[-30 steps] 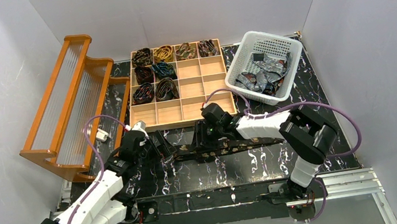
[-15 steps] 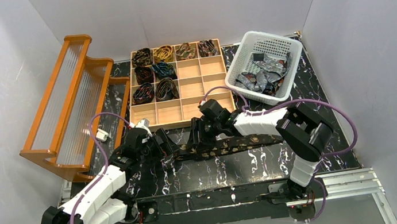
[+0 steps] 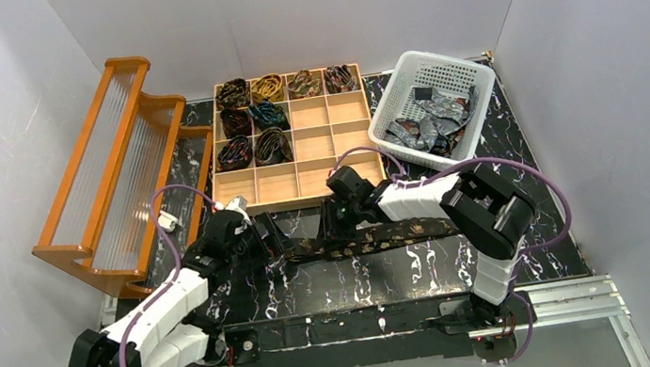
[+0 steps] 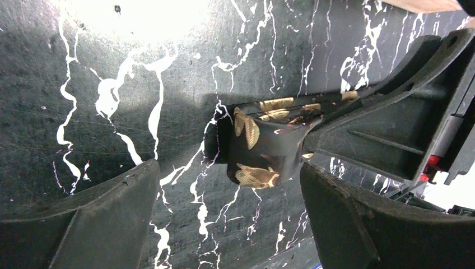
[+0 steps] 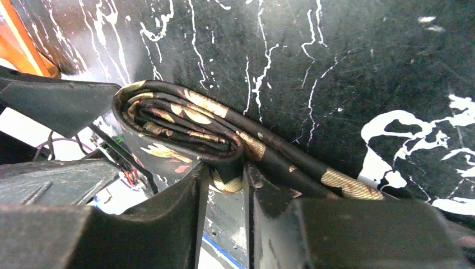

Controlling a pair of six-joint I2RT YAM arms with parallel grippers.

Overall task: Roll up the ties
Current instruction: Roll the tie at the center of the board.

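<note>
A dark brown tie with gold leaf pattern (image 3: 394,234) lies stretched left to right across the black marbled table in front of the arms. Its left end is rolled into a small coil (image 5: 168,120), also seen in the left wrist view (image 4: 255,148). My right gripper (image 3: 328,233) is closing on that coil, its fingers pinching the fabric (image 5: 224,182). My left gripper (image 3: 274,244) is open just left of the coil, its fingers (image 4: 89,218) wide apart on either side, not touching it.
A wooden compartment tray (image 3: 334,139) behind the grippers holds several rolled ties (image 3: 251,117) in its left cells. A white basket (image 3: 389,123) at the back right holds grey-silver ties (image 3: 432,122). An orange wooden rack (image 3: 110,164) stands at the left.
My left gripper has barely moved. My right gripper has come down slightly at the coil.
</note>
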